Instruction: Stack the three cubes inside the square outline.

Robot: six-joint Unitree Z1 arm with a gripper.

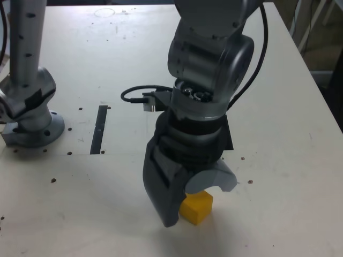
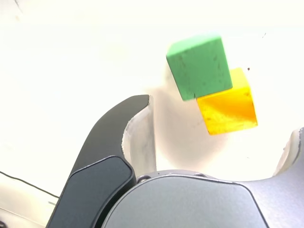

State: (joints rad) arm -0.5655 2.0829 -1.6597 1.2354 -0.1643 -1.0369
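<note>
- White tabletop (image 1: 278, 107) fills both views, with a dark strip (image 1: 98, 130) set into it and a second arm's base (image 1: 29, 115) at the exterior view's left.
- Over the yellow cube, the gripper (image 1: 194, 199) is seen pointing steeply down, its jaws spread wide with nothing between them; the approach for a pick-up is judged to be the step in hand.
- A black patch (image 1: 227, 136), mostly hidden behind the wrist, may be the square outline; this cannot be confirmed.
- Just below the gripper, the yellow cube (image 2: 228, 105) lies flat on the table, touching the green cube (image 2: 201, 64) edge to edge and turned slightly askew to it. Being cubes, neither has a long axis.
- No red cube is shown.
- Next, the jaws would need lowering astride one cube alone, squared to its faces, so that its neighbour is not nudged.
</note>
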